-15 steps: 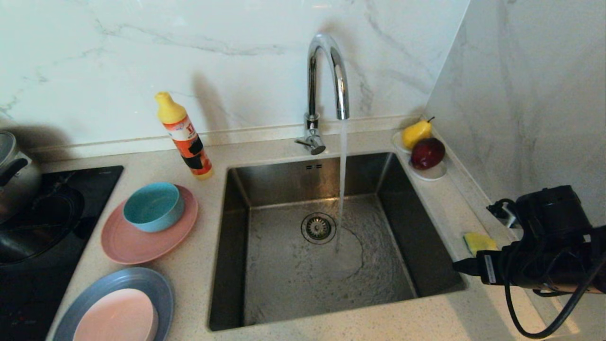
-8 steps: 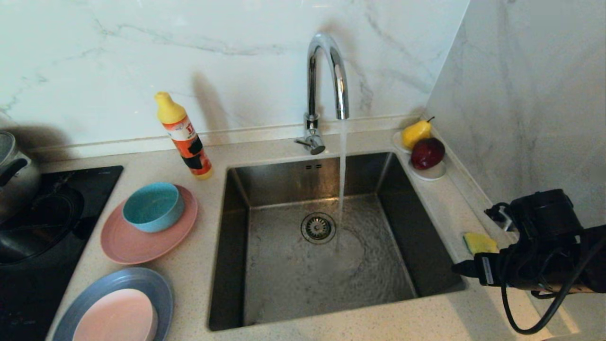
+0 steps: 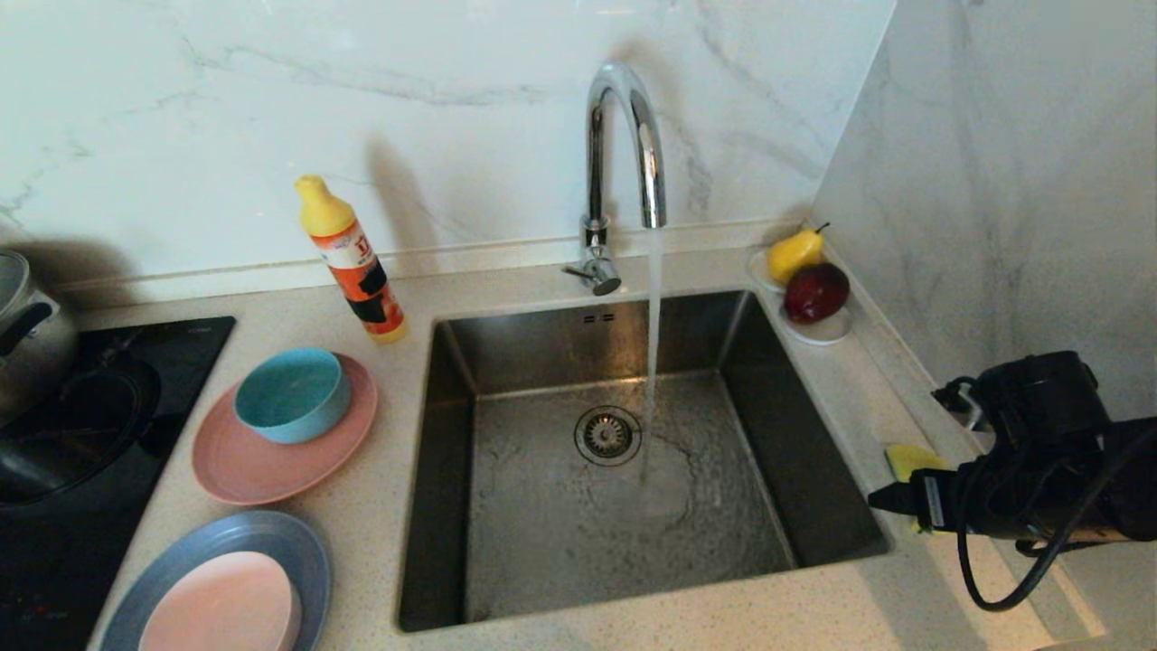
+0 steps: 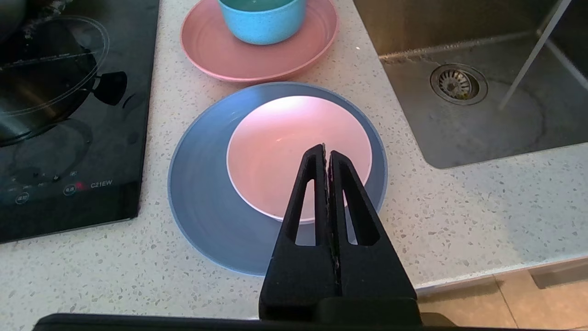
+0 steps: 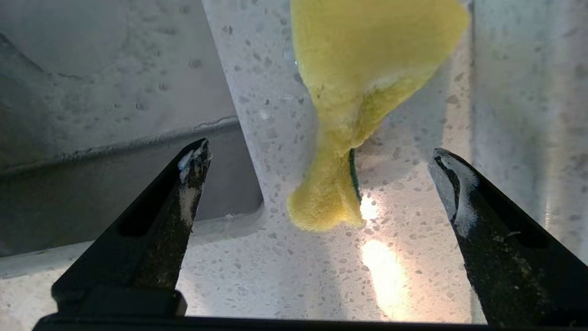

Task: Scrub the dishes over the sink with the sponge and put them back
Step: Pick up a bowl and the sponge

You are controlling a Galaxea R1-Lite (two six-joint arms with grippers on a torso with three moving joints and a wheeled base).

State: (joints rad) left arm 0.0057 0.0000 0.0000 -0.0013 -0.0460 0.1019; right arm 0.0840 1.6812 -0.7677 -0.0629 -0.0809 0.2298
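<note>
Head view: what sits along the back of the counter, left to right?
Steel pot → detergent bottle → chrome tap → saucer with a pear and a dark red apple.

A soap bottle [image 3: 352, 260] stands at the counter's back edge, fruit [image 3: 807, 274] fills the right corner, a pot [image 3: 27, 330] sits far left.
</note>
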